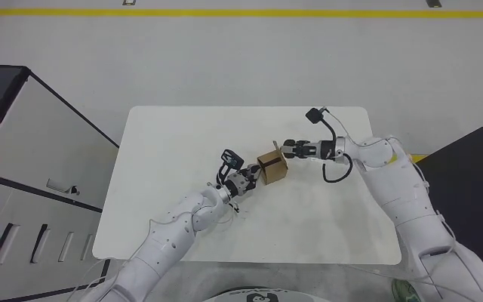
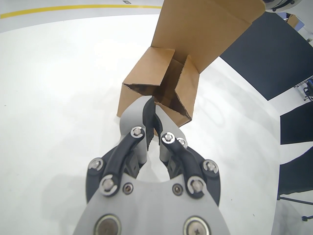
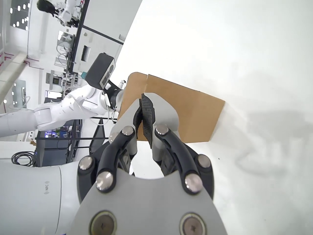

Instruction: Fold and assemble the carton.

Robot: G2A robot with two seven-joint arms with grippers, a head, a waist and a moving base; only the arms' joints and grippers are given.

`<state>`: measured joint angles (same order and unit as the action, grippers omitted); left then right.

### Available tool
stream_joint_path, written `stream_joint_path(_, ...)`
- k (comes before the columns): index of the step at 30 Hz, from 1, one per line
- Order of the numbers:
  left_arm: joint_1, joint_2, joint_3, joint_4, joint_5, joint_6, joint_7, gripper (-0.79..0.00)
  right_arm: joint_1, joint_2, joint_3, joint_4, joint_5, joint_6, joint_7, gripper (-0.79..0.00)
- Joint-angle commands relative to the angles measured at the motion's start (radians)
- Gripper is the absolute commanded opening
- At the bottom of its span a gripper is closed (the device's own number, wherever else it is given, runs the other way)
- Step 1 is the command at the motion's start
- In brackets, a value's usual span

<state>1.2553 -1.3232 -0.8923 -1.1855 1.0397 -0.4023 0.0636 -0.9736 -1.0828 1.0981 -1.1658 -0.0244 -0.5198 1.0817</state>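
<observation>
While sitting centrally on the surface [image 1: 189, 151], the brown carton [image 1: 272, 167] is lying open-ended, tall flap [image 2: 207, 23] standing up; left gripper [image 2: 151, 103] is pinching its lower flap [image 2: 173, 113], right gripper [image 3: 144, 103] is closed behind the tall flap.

Left pincer [image 2: 152, 101] and right pincer [image 3: 144, 99] pinched closed.

Carton [image 1: 272, 167] on table [image 1: 189, 136] between left tool [image 1: 253, 180] and right tool [image 1: 285, 149]

We count one carton [image 1: 272, 167] on one table [image 1: 189, 143]. We count two grippers at it: one left gripper [image 1: 247, 180] and one right gripper [image 1: 285, 149]. Beyond the table we count one yellow floor line [image 1: 241, 12].
</observation>
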Motion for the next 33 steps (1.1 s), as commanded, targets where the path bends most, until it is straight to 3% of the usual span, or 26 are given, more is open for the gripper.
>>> stream_joint_path(1,0.0,-0.001,0.0,0.002,0.001,-0.001,0.001,-0.785,0.003,0.002,-0.004,-0.014,-0.018,0.006,0.005,-0.677)
stream_joint_path(15,0.014,0.001,-0.012,-0.01,0.012,-0.006,0.007,-0.785,0.001,0.016,-0.005,-0.084,-0.105,0.095,0.011,-0.529)
stream_joint_path(24,0.012,0.0,-0.012,-0.014,0.012,-0.017,-0.001,-0.785,-0.046,0.034,0.045,-0.099,-0.073,0.143,0.008,-0.499)
stream_joint_path(33,0.009,-0.005,-0.003,-0.012,0.011,-0.021,-0.008,-0.785,-0.117,0.051,0.115,-0.119,0.011,0.127,-0.036,-0.486)
